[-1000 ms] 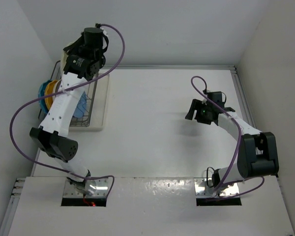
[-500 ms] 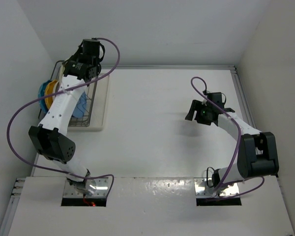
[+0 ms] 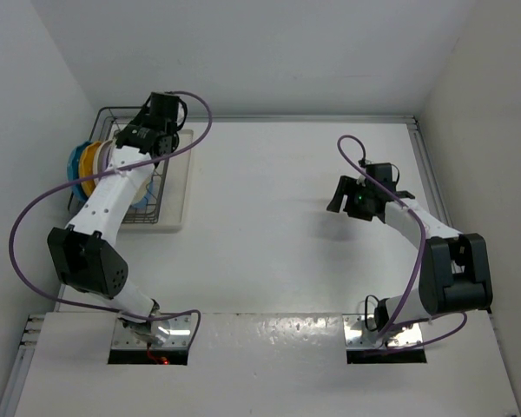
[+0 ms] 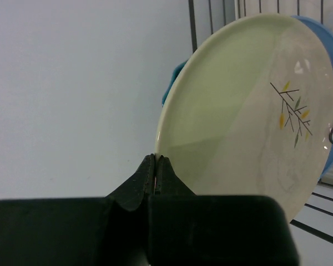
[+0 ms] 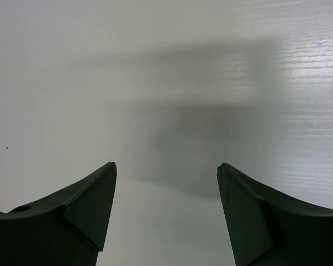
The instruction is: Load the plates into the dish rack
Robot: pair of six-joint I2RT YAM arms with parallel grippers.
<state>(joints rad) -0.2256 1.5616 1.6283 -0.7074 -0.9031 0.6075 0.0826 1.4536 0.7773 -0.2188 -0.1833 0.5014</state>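
One cream-and-pale-green round plate (image 4: 250, 111) stands tilted on edge, held by its rim between the tips of the left end effector (image 4: 156, 169), which is pinched shut on it. The plate sits among the tines of the dark grey wire dish rack (image 4: 191, 22), with a light blue plate (image 4: 328, 50) behind it. Judgement: nudge the rim gently until it seats upright. Right end effector (image 5: 166, 164) gapes wide, empty, above the white worktop (image 5: 166, 66). No writing legible; twig motif (image 4: 293, 111) only.

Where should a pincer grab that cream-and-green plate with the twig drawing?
Probably the thin rim, approached edge-on from the open side, one finger on each face. The cream-and-green plate stands tilted on edge with the blue plate close behind it, leaving its rim exposed.
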